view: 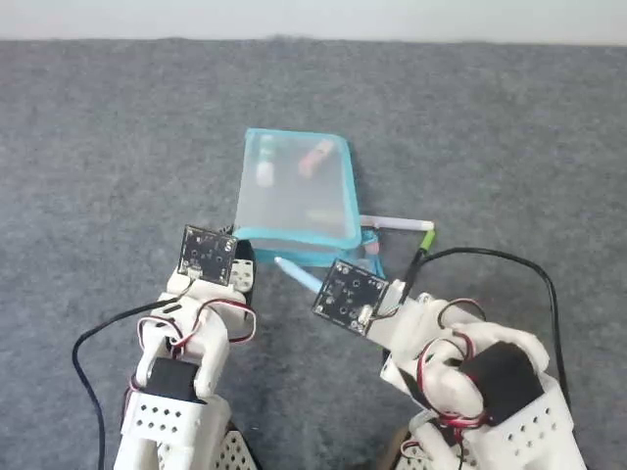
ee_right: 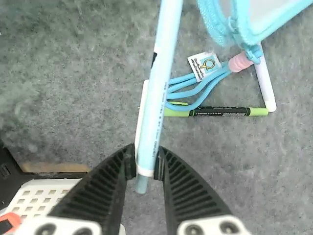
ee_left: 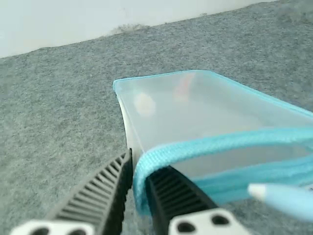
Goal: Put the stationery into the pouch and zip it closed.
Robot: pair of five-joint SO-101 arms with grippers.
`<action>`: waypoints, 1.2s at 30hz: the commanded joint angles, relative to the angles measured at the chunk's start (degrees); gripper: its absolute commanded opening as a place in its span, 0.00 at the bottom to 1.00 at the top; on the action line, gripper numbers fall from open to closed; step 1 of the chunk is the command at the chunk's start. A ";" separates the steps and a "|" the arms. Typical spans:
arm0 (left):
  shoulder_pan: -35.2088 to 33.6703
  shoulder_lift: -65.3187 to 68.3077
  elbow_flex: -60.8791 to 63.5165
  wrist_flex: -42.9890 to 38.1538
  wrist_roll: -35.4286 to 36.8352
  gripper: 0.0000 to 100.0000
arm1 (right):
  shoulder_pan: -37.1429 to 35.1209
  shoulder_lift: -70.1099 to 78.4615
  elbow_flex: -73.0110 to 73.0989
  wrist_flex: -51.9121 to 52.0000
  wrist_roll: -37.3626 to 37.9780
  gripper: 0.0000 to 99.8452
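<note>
Pouch point(view: 294, 191) sits mid-counter, a clear one with turquoise trim, lying flat on the grey felt of the counter point(view: 98, 147). Inside it, through the plastic, a pink piece point(view: 315, 157) and a white piece point(view: 265, 174) show up near the far end.

At the near edge, the left gripper point(ee_left: 140, 171) has its jaws clenched on the turquoise zip band, pinching that strip at the pouch's point(ee_left: 195, 112) near left corner and lifting it a little off the body.

Over to the right gripper point(ee_right: 145, 154): jaws clamped on the tail end of a light blue pen point(ee_right: 159, 83), which points away towards the pouch. From above, that pen point(view: 297, 272) slants up with its pale tip just beside the near edge, between the two arms. The left wrist camera catches the tip point(ee_left: 283, 198) hovering close to the turquoise band; whether it touches, I cannot tell.

Out on the felt by the pouch's near right corner lie a white pen point(ee_right: 265, 88) and a green-and-black pen point(ee_right: 220, 111), ends meeting in an L. A blue cord point(ee_right: 195, 90) with a white tag point(ee_right: 204, 66) trails from that corner across them.
</note>
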 commanded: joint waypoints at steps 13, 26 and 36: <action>-0.44 0.35 -1.45 -1.58 0.79 0.01 | 5.76 18.07 -6.95 -5.05 -6.68 0.01; -0.35 0.26 -1.45 -1.58 0.79 0.01 | 10.77 39.60 -28.04 -5.49 -18.11 0.01; -0.35 0.09 -1.45 -1.58 0.79 0.01 | 10.68 64.13 -48.26 -4.44 -27.87 0.01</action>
